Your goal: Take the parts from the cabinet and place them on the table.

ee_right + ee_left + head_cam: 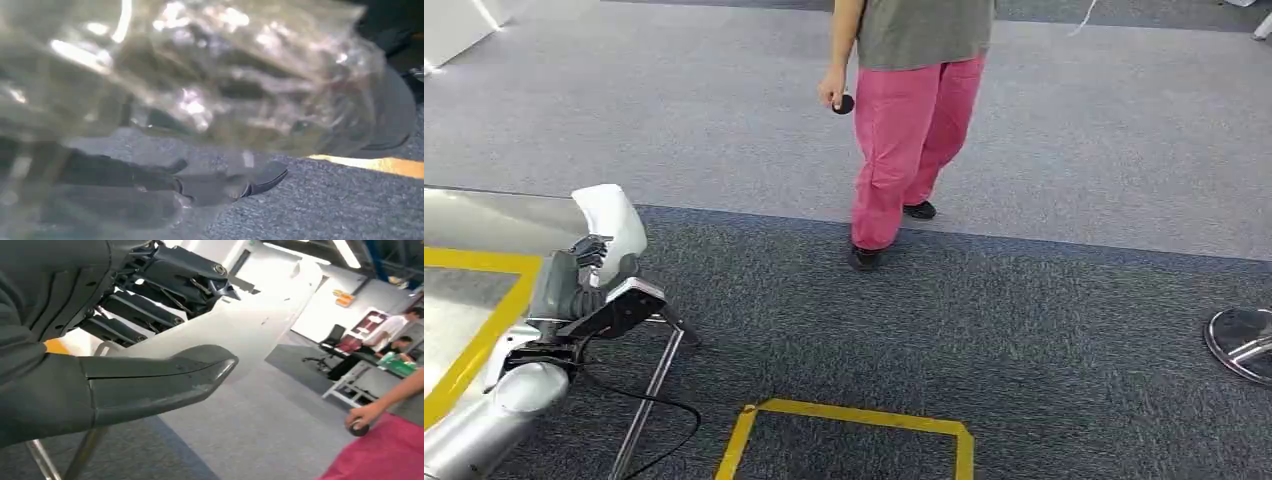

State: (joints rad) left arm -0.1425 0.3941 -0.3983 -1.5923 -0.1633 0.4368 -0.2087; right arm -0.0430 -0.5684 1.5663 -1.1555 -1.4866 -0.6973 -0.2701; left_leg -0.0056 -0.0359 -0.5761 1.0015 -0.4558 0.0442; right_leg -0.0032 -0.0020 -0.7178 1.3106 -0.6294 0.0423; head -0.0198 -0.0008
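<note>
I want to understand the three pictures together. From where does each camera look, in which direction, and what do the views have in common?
Head view: high on the body, looking forward and down at grey carpet, a metal table and a person in pink trousers; the left hand holds a white part.
Left wrist view: behind the left hand, facing across the room; thumb and dark fingers grip the white part.
Right wrist view: behind the right hand, looking down at carpet; a clear plastic bag covers much.
Shared: head and left wrist views show the white part and the person.

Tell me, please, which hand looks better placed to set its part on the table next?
Probably the left hand: it holds the white part over the metal table, whereas the right hand holds a clear plastic bag over carpet.
</note>
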